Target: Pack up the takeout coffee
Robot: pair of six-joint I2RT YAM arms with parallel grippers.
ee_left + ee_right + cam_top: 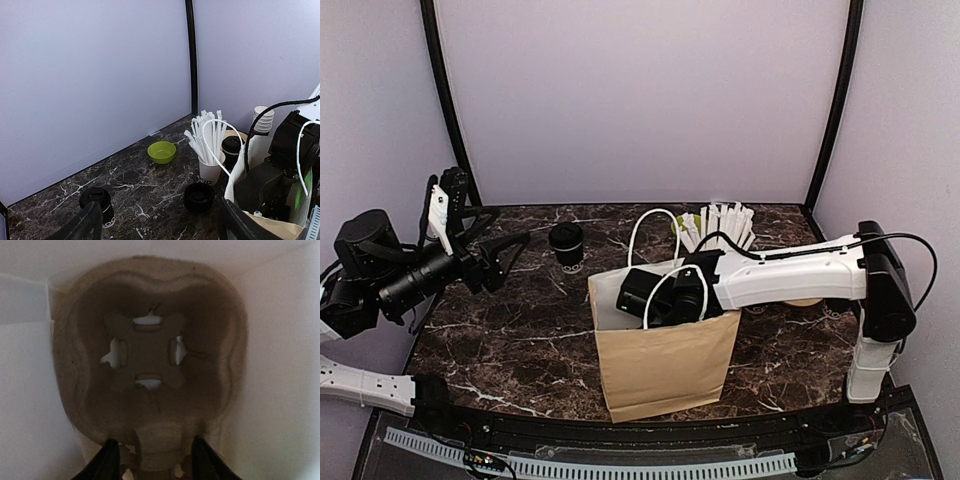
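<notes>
OK, top view: the takeout coffee [566,243] stands upright with its lid on, on the table [500,350]. It's just left of the paper bag [665,360], clear of it. Your left gripper [515,262] hangs just left of the cup, jaws wide, nothing in them. The right arm [790,275] reaches across into the bag mouth. Left wrist view: the cup sits just beyond the left finger. The green bowl [161,151], straw cup [210,170] and stack of paper cups [199,196] are further right. What looks like a second lidded cup [231,146] stands behind the straw cup. Right wrist view: a pulp cup carrier [150,355] lies flat at the bag bottom. The right gripper [155,442] is over its near edge, fingers [107,462] part-way apart, the carrier's near lobe between them, not visibly clamped. Handling, my read: the paper wall is soft and dents, and the lid is a press fit that can pop. You can't see whether the cup is filled, so weight is unknown. Take it round the body just under the lid rim, squeeze gently, keep it upright, never lift by the lid.
</notes>
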